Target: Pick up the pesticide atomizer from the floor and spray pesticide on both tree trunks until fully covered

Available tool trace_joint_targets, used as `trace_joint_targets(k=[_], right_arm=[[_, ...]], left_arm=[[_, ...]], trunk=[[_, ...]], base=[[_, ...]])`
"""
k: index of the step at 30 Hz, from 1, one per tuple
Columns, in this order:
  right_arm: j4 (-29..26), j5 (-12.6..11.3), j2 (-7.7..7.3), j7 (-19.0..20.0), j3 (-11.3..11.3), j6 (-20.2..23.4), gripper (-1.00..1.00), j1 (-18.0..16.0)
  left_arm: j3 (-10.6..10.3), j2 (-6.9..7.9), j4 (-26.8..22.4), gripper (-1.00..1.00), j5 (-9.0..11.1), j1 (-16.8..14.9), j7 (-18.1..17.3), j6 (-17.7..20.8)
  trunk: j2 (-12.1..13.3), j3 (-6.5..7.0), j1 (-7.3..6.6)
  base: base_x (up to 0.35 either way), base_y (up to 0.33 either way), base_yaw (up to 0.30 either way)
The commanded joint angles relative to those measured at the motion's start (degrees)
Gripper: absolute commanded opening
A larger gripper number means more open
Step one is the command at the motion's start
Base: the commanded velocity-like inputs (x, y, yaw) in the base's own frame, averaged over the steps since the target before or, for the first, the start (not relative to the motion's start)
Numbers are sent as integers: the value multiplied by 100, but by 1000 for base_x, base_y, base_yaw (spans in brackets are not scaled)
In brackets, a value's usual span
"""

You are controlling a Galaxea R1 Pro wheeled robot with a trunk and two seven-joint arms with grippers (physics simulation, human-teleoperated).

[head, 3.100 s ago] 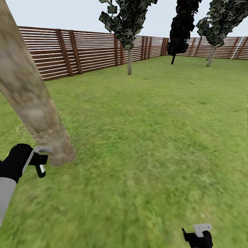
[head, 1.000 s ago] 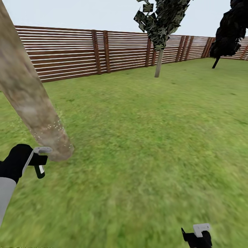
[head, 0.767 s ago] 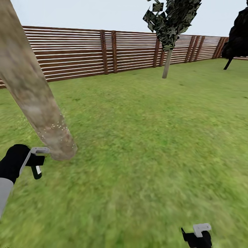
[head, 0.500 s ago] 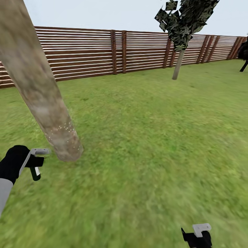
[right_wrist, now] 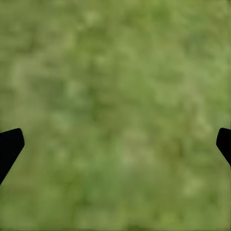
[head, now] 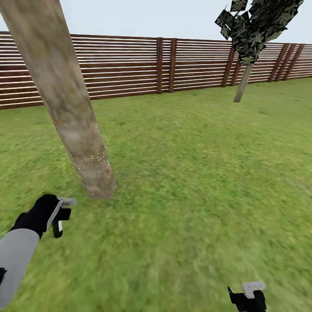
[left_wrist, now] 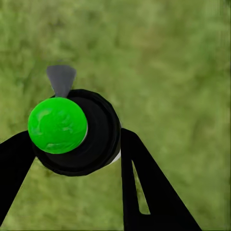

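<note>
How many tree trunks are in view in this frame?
2. One thick trunk stands close at the left, just ahead of the left gripper. A thin, far trunk stands by the fence at upper right. Others may lie outside the view.

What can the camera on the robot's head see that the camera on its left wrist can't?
The head view takes in the garden: a thick tree trunk flecked with white pesticide near its base, the brown slatted fence, a thinner tree farther off, and the right claw.

The left wrist view gives a close look at the pesticide atomizer, a dark round body with a bright green cap, held between two black fingers.

Both show the green lawn and the left claw shut on the atomizer.
</note>
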Motion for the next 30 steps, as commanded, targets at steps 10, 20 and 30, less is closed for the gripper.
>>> trace_joint_targets(k=[10,20,30], right_arm=[[-2,-6,-20,-9,0,0,100,0],[-2,-6,2,-9,0,0,100,0],[-2,-4,4,-9,0,0,100,0]], left_arm=[[87,-193,14,-100,523,474,19,-816],[79,-169,23,-100,513,482,14,-801],[55,-201,-9,-100,555,483,2,-781]], trunk=[[0,1,0],[0,-1,0],[0,-20,0]], base=[[310,0,1],[327,0,16],[28,-92,163]])
